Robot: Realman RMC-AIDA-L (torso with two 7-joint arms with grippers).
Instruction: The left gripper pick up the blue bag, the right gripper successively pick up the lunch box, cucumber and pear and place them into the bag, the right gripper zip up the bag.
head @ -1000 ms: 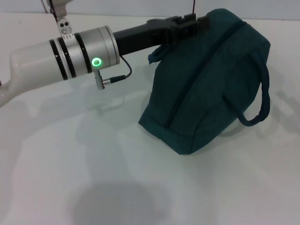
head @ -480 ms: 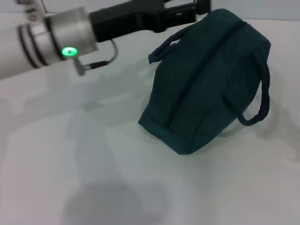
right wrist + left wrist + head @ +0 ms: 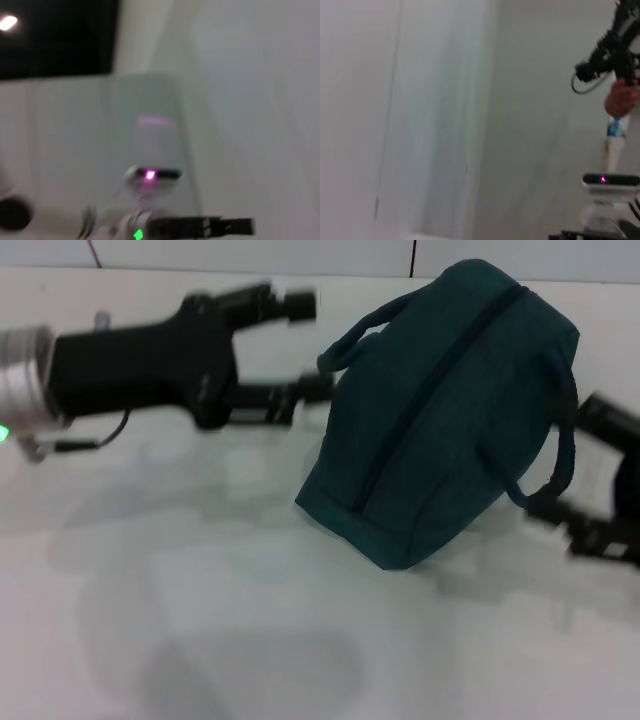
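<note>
The bag [image 3: 440, 410] stands in the middle-right of the white table [image 3: 200, 620], closed, with the zipper [image 3: 440, 380] running over its top ridge and no lunch box, cucumber or pear in sight, so I judge that these are already inside and the task is at its end or nearly so. It stands by its own shape, leaning a little, with one handle [image 3: 360, 335] hanging on its left side and the other handle [image 3: 560, 460] on its right side. The left gripper [image 3: 305, 345] is just beside the bag on the left, with its fingers spread wide and nothing between them; the lower finger seems very near to the fabric, but I cannot tell if it touches. The right gripper [image 3: 590, 515] is at the right edge of the head view, just beside the right handle; it appears spread, with nothing clearly in it. The wrist views show walls and my other arm, not the bag. In front of the bag and to its left, the table gives much free room for pulling back. The far edge of the table is close behind the bag, so there is less room on that side.
</note>
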